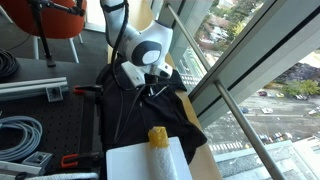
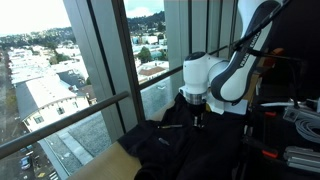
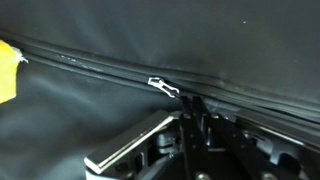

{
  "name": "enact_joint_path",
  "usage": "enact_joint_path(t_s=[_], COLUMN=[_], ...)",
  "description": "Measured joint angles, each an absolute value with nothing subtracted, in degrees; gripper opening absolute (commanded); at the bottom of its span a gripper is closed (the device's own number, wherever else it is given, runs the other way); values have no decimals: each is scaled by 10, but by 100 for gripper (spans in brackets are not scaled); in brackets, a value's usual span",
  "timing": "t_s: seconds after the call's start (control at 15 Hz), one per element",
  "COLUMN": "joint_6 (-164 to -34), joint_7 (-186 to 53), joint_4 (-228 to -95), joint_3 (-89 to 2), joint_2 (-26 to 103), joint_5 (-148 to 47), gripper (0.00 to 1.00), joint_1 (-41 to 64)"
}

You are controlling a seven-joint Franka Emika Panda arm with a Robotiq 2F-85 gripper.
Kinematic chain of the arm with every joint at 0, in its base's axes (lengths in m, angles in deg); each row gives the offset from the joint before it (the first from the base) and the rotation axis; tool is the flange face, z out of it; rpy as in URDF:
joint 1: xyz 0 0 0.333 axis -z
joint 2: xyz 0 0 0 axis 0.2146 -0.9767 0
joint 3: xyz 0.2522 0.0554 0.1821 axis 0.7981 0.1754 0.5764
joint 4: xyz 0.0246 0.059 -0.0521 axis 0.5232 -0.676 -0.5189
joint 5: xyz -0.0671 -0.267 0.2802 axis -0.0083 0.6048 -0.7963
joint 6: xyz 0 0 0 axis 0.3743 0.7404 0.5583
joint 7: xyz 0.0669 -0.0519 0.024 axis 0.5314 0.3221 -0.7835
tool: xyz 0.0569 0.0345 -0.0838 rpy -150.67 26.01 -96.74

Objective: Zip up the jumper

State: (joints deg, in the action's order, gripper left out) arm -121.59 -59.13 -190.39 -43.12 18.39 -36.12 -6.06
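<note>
The black jumper lies spread over the table by the window and shows in both exterior views. In the wrist view its zip line runs across the fabric, with a small silver zip pull on it. My gripper is pressed down onto the jumper, its two fingers closed together at the right end of the zip pull. It looks pinched on the pull. The gripper also shows in both exterior views, low on the cloth.
A yellow object stands on a white block at the jumper's near edge, and its yellow edge shows in the wrist view. Window glass and a railing run alongside. Coiled cables and clamps lie on the black bench.
</note>
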Motion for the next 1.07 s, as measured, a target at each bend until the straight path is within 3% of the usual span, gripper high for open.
enact_joint_path(t_s=[1.07], joint_6=[-1165], joint_7=[-590], joint_4=[-1820], joint_3=[-362], joint_2=[157], joint_5=[-366], gripper=[2], joint_1=[-121])
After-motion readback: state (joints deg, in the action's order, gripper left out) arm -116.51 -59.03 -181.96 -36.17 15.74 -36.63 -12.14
